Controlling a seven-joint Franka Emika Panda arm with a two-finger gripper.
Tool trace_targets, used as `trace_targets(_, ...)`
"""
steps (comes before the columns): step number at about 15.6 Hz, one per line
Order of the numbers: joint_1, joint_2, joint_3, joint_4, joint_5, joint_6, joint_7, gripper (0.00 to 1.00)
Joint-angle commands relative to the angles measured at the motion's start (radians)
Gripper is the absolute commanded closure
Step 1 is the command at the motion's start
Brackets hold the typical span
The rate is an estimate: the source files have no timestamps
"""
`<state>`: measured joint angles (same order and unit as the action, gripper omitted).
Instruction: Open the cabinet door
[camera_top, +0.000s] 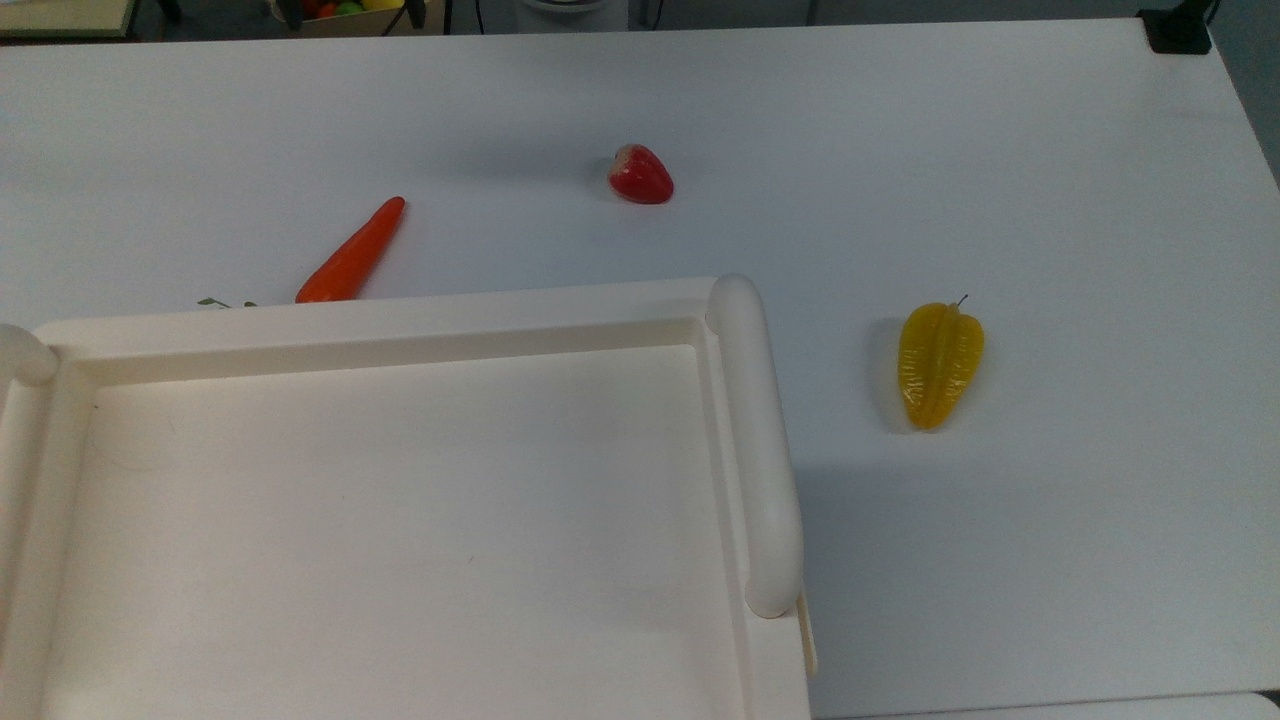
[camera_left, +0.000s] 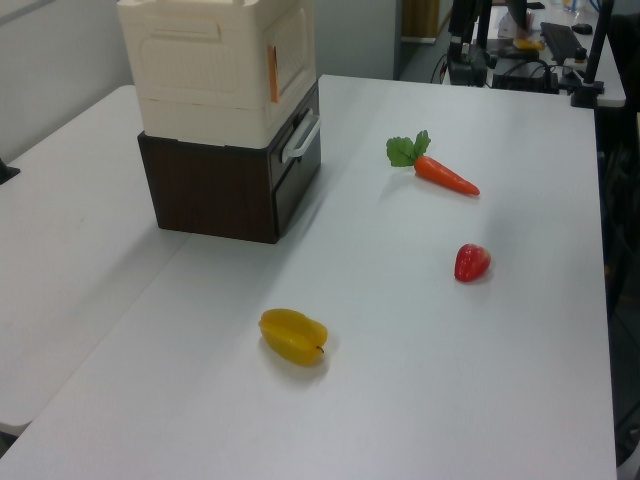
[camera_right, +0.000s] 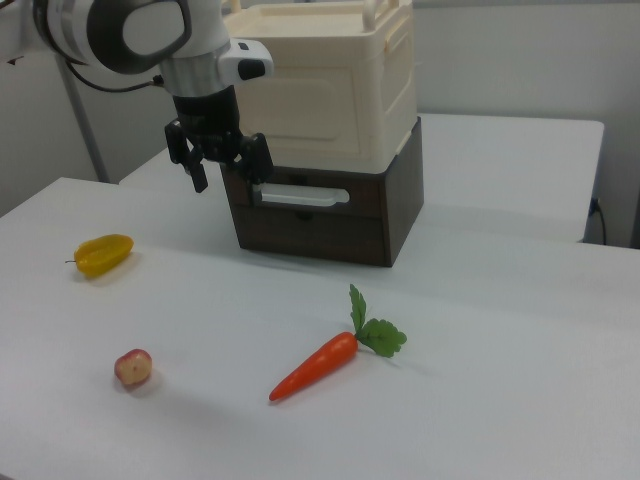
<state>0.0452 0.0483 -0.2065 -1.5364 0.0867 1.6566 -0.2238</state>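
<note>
The cabinet (camera_right: 385, 60) is a cream-white box standing on a dark brown drawer base; its recessed top with rounded rails (camera_top: 760, 450) takes up the top view's lower left. The cabinet door (camera_right: 315, 100) is the cream front panel above the drawer and lies flush with the box. In the left view the cabinet door (camera_left: 292, 45) has a small brown fitting on its edge. My gripper (camera_right: 228, 168) hangs open with nothing between its fingers, in front of the cabinet's left front corner in the right view. Two dark fingertips poke in at the top view's upper edge.
On the white table (camera_top: 1000, 150) lie a toy carrot (camera_top: 350, 255), a red strawberry (camera_top: 640, 175) and a yellow starfruit (camera_top: 938, 362). The drawer base (camera_right: 400, 215) carries a white handle (camera_right: 300, 196). A box of fruit (camera_top: 350, 8) sits beyond the table's far edge.
</note>
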Motion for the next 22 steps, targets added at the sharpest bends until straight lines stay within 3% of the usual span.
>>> trace_targets(1, 0.001, 0.048, -0.007, -0.005, 0.108, 0.191, -0.062, 0.00)
trace_targets(5, 0.015, 0.084, 0.009, -0.005, 0.159, 0.477, -0.060, 0.00)
trace_targets(11, 0.133, 0.198, 0.019, 0.041, 0.173, 0.782, 0.029, 0.00)
trace_targets(14, 0.168, 0.255, 0.019, 0.111, 0.163, 0.818, 0.049, 0.00)
trace_targets(18, 0.220, 0.262, 0.016, 0.119, 0.153, 0.824, 0.049, 0.00)
trace_targets(22, 0.258, 0.289, 0.013, 0.128, 0.142, 0.919, 0.075, 0.13)
